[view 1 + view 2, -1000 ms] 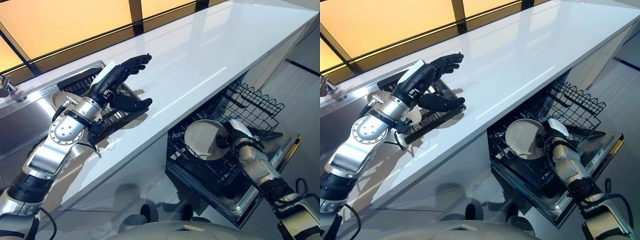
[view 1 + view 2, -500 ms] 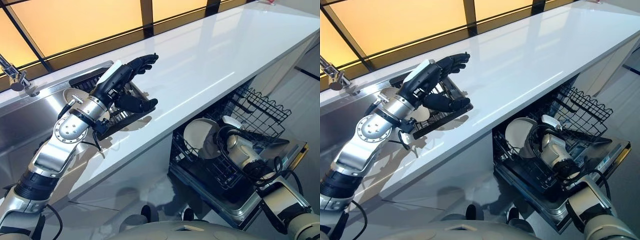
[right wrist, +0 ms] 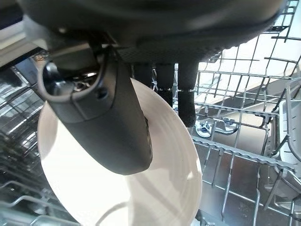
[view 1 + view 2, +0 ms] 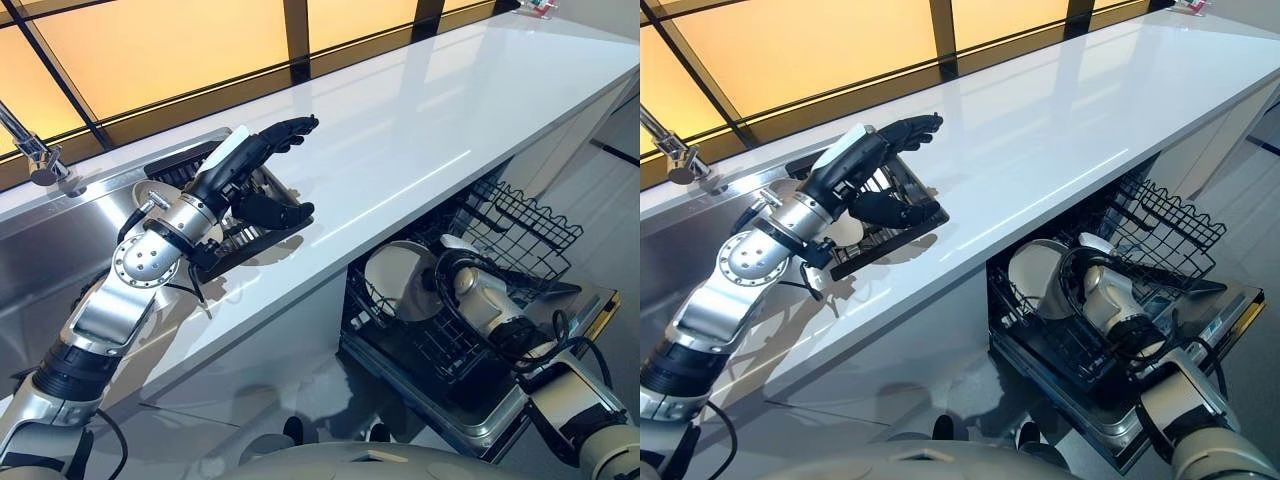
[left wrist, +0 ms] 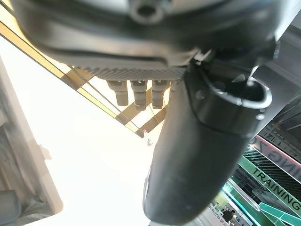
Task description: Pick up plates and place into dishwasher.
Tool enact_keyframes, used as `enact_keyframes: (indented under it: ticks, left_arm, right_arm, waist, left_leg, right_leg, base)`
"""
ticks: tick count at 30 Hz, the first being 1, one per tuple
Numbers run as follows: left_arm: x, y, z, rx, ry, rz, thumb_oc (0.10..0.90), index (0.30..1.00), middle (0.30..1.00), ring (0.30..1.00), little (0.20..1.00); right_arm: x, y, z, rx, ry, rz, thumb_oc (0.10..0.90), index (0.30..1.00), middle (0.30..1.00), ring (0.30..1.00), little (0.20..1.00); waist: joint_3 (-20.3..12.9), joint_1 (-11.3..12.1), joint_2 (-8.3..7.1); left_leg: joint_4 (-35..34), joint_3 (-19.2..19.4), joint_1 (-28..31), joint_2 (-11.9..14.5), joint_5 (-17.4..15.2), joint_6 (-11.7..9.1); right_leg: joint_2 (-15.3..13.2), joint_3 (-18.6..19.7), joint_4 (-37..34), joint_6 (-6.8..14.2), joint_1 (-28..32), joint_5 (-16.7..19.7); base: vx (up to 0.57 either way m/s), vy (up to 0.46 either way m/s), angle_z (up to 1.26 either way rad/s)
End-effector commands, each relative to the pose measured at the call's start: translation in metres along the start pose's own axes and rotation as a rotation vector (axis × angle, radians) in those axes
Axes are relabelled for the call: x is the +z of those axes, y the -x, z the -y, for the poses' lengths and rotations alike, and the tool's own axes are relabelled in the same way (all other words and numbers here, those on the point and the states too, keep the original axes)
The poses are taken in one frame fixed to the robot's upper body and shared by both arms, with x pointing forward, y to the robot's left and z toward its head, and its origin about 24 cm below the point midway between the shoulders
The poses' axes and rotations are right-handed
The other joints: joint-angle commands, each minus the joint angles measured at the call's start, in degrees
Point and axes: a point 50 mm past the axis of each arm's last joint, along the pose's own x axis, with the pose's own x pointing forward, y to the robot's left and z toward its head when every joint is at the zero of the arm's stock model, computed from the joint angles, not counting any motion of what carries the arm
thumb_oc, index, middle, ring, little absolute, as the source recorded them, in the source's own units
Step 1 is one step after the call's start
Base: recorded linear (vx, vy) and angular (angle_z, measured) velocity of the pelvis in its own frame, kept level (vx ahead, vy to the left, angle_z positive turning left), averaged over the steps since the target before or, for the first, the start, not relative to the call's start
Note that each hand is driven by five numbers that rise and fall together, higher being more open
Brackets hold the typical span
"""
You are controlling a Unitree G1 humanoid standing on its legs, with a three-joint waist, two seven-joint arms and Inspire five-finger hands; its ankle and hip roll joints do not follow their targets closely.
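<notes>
- While the right hand (image 3: 117, 117) reaches into the dishwasher rack (image 4: 520, 215) at lower right, its thumb and fingers pinch a white plate (image 3: 155, 183) standing on edge among the wires.
- The plate's lower edge is in view among the wires.
- At centre left, the left hand (image 4: 245, 175) hovers above a dark drying rack (image 4: 895, 215) on the counter (image 4: 420, 110), fingers spread and holding nothing.
- A plate in the drying rack is mostly hidden behind the arm.
</notes>
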Motion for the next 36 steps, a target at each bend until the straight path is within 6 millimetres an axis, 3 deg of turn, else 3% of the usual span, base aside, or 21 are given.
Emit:
enact_keyframes:
  ticks: [1, 2, 3, 8, 14, 18, 22, 26, 31, 36]
  left_arm:
    - [0.037, -0.015, -0.026, 0.1, -0.091, 0.195, 0.8, 0.9, 0.9, 0.9, 0.9]
    - [0.037, -0.014, -0.026, 0.101, -0.09, 0.195, 0.8, 0.9, 0.9, 0.9, 0.9]
    - [0.037, -0.014, -0.026, 0.104, -0.09, 0.194, 0.8, 0.9, 0.9, 0.9, 0.9]
    - [0.035, -0.008, -0.03, 0.132, -0.112, 0.179, 0.8, 0.9, 0.9, 0.9, 0.9]
    - [0.025, 0.01, -0.034, 0.136, -0.138, 0.127, 0.8, 0.9, 0.9, 0.9, 0.9]
    - [0.012, 0.023, -0.021, 0.076, -0.03, 0.071, 0.8, 0.9, 0.9, 0.9, 0.9]
    - [0.004, 0.034, -0.019, 0.148, -0.053, 0.045, 0.8, 0.9, 0.9, 0.9, 0.9]
    - [0.002, 0.047, -0.025, 0.22, -0.154, 0.032, 0.8, 0.9, 0.9, 0.9, 0.9]
    - [0.01, 0.076, -0.052, 0.404, -0.362, 0.051, 0.8, 0.9, 0.9, 0.9, 0.9]
    - [0.02, 0.089, -0.069, 0.547, -0.565, 0.068, 0.8, 0.9, 0.9, 0.9, 0.9]
  right_arm:
    - [0.075, 0.018, -0.006, 0.082, -0.022, 0.303, 0.193, 0.38, 0.38, 0.38, 0.293]
    - [0.075, 0.018, -0.006, 0.081, -0.031, 0.306, 0.311, 0.481, 0.481, 0.481, 0.411]
    - [0.075, 0.019, -0.007, 0.085, -0.053, 0.309, 0.8, 0.9, 0.9, 0.9, 0.9]
    - [0.061, 0.025, -0.009, 0.088, -0.111, 0.296, 0.8, 0.9, 0.9, 0.9, 0.9]
    - [0.026, 0.039, -0.012, 0.074, -0.21, 0.284, 0.8, 0.9, 0.9, 0.9, 0.9]
    - [0.005, 0.048, -0.015, 0.05, -0.276, 0.264, 0.8, 0.9, 0.9, 0.9, 0.9]
    - [-0.009, 0.053, -0.013, 0.023, -0.323, 0.246, 0.8, 0.9, 0.9, 0.9, 0.9]
    - [-0.021, 0.057, -0.013, -0.013, -0.366, 0.23, 0.8, 0.9, 0.9, 0.9, 0.9]
    - [-0.048, 0.066, -0.012, -0.036, -0.439, 0.193, 0.8, 0.9, 0.9, 0.9, 0.9]
    - [-0.058, 0.067, -0.017, -0.048, -0.476, 0.167, 0.8, 0.9, 0.9, 0.9, 0.9]
  waist:
    - [-3.3, 1.3, -2.29]
    - [-3.3, 1.3, -2.3]
    - [-3.3, 1.1, -2.32]
    - [-3.1, 0.3, -2.4]
    - [-2.5, -1.5, -2.14]
    - [-2.0, -2.2, -1.82]
    - [-1.4, -2.5, -1.72]
    - [-1.2, -2.5, -1.75]
    - [-1.3, -2.4, -1.95]
    - [-1.5, -2.2, -1.88]
  left_leg:
    - [0.1, -0.2, -0.3, -2.9, -2.5, 0.8]
    - [0.1, -0.2, -0.3, -2.9, -2.5, 0.8]
    - [0.1, -0.1, -0.3, -2.9, -2.5, 0.9]
    - [0.1, 0.2, -0.2, -2.9, -2.6, 1.0]
    - [0.1, 1.3, 0.1, -2.8, -2.5, 1.1]
    - [0.1, 1.6, 0.6, -2.8, -2.9, 1.1]
    - [0.1, 1.7, 0.8, -2.8, -3.0, 1.2]
    - [0.1, 1.7, 0.8, -2.7, -2.9, 1.2]
    - [0.1, 1.7, 0.6, -2.5, -2.8, 0.9]
    - [0.1, 1.2, 0.3, -2.5, -2.6, 0.6]
  right_leg:
    - [-0.4, -1.0, 0.3, 2.7, 2.1, -1.6]
    - [-0.4, -1.0, 0.3, 2.7, 2.1, -1.6]
    - [-0.3, -1.0, 0.3, 2.6, 2.1, -1.6]
    - [-0.1, -0.4, 0.3, 2.7, 2.0, -1.6]
    - [0.1, 0.6, 0.3, 3.0, 1.7, -1.2]
    - [0.3, 1.2, 0.3, 3.2, 1.9, -1.4]
    - [0.3, 1.4, 0.3, 3.2, 2.0, -1.4]
    - [0.3, 1.2, 0.3, 3.3, 2.2, -1.4]
    - [0.1, 0.6, 0.3, 3.3, 2.1, -1.6]
    - [-0.1, -0.1, 0.3, 3.2, 2.1, -1.8]
  base:
    - [0.0, 0.0, 0.0]
    - [0.0, 0.0, 0.0]
    - [0.0, 0.0, 0.0]
    - [0.0, 0.0, 0.0]
    - [0.0, 0.0, 0.0]
    - [0.01, -0.008, -0.06]
    - [0.0, -0.001, -0.12]
    - [0.0, 0.0, 0.0]
    - [0.0, 0.0, 0.0]
    - [-0.01, -0.01, 0.08]
